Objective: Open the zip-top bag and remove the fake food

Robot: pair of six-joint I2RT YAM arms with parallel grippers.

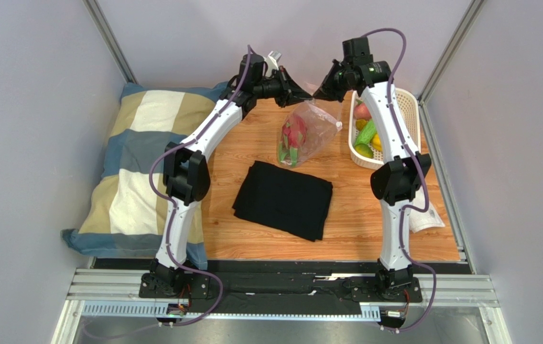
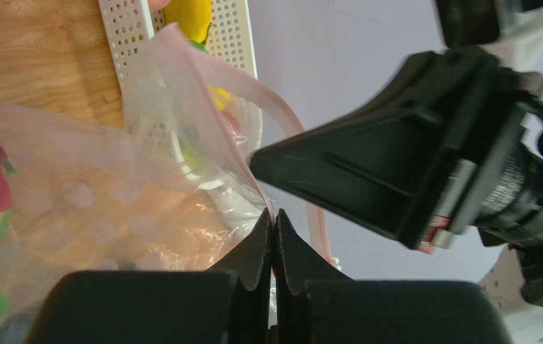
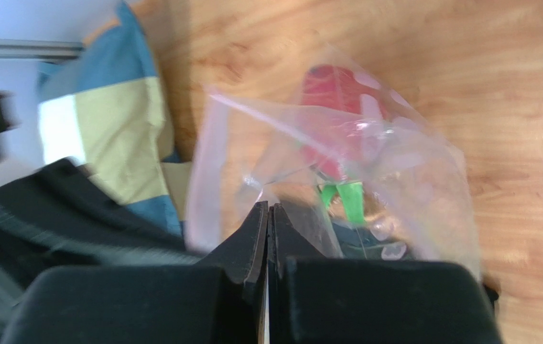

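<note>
Both shut, the left end effector [image 2: 274,215] pinches a lip of the bag and the right end effector [image 3: 268,208] is empty at its mouth over the far desk [image 1: 357,208]; one side of the opening seems in hand, and next the right should pinch the other.

basket [image 1: 414,115] beside bag [image 1: 315,129], cloth [image 1: 284,199] in front

Top external: high behind the bases [image 1: 174,283], looking down on the counter [image 1: 368,208].
Left wrist: close, along the left tool [image 2: 274,218] toward the basket [image 2: 127,29].
Right wrist: close, toward the pillow [image 3: 102,122].
Shared: the zip-top bag [image 1: 312,132].
</note>
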